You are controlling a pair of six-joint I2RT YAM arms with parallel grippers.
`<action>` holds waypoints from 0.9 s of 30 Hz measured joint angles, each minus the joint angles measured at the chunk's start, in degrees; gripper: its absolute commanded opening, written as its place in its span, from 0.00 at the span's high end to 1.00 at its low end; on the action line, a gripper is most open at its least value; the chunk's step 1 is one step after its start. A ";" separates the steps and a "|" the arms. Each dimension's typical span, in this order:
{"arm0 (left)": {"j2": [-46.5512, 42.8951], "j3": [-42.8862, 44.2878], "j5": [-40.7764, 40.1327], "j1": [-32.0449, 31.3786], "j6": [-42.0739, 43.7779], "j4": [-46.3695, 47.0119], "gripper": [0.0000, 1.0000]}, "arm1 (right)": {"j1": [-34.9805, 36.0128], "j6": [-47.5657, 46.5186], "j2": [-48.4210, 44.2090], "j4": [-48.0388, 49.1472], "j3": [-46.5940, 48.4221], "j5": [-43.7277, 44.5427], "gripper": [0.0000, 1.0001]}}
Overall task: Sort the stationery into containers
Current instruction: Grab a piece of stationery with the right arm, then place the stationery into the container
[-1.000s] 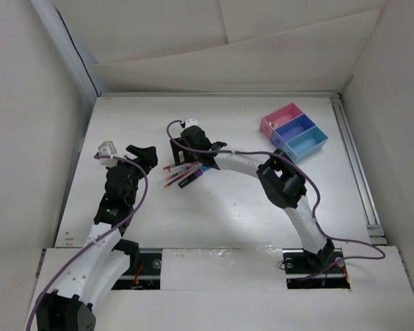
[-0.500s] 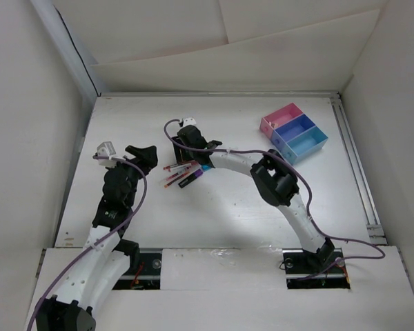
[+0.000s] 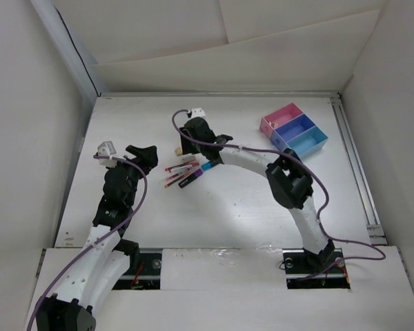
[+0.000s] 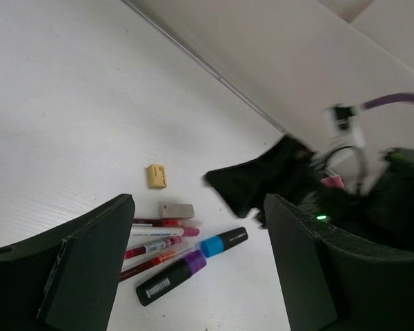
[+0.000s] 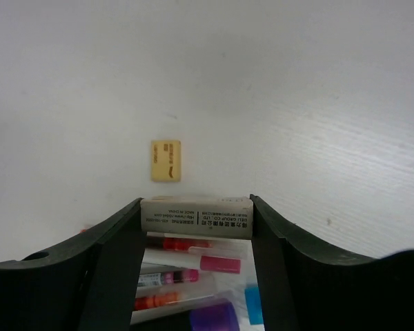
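The beige eraser (image 5: 196,217) bears several lines of print, too small to read. It spans the gap between the right fingers (image 5: 110,269); clamped or not, I cannot tell. The left fingers (image 4: 83,269) stand apart. Pens (image 5: 183,243) lie just beside it on the surface (image 5: 297,103).

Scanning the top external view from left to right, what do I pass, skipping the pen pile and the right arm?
Left hand → yellow eraser → pink tray → dark blue tray → light blue tray.
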 measured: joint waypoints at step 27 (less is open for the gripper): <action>5.14 0.00 3.48 0.00 0.00 2.23 0.27 | -39.28 1.92 -10.73 -2.89 -6.45 3.04 0.51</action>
